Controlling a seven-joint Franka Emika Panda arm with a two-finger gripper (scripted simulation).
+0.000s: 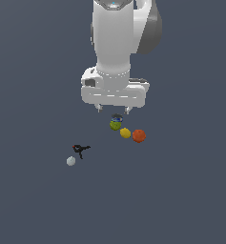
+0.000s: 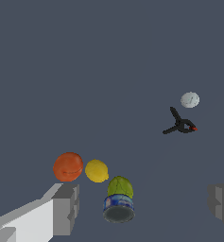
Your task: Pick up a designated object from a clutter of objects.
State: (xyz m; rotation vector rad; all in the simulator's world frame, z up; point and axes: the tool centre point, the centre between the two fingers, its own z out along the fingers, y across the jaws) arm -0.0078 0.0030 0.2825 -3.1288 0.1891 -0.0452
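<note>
The green ball point(image 1: 115, 126) with its dark blue top point(image 1: 117, 117) sits on the grey counter point(image 1: 33, 200) in the exterior view, just below my hand point(image 1: 114, 109), which hangs above it without touching it. My two fingertips point(image 1: 99, 108) poke down from the white body of my arm point(image 1: 114, 47), set wide apart, with nothing between them. I count one green ball, one yellow ball point(image 1: 126, 133) and one orange ball point(image 1: 139, 136); the three form a short row slanting toward the exterior view's right, each close against the next. Well apart from them, toward the exterior view's left, lie one small black tool with a red spot point(image 1: 80, 149) and one pale grey ball point(image 1: 71, 161) just beside it.

In the wrist view the same five things show. The green ball point(image 2: 120, 187) lies against a short blue can-like piece point(image 2: 118, 208) with a dark round end facing the camera; whether the two are one thing I cannot tell. The yellow ball point(image 2: 97, 170) is next to it and the orange ball point(image 2: 68, 166) is next to that. The black tool point(image 2: 180, 124) and the grey ball point(image 2: 190, 99) lie farther off, near each other. My two fingers point(image 2: 65, 208) stand at either edge of the picture, spread wide, and the green ball lies between them, nearer to one finger than the other, touched by neither. My hand point(image 2: 144, 205) holds nothing.
</note>
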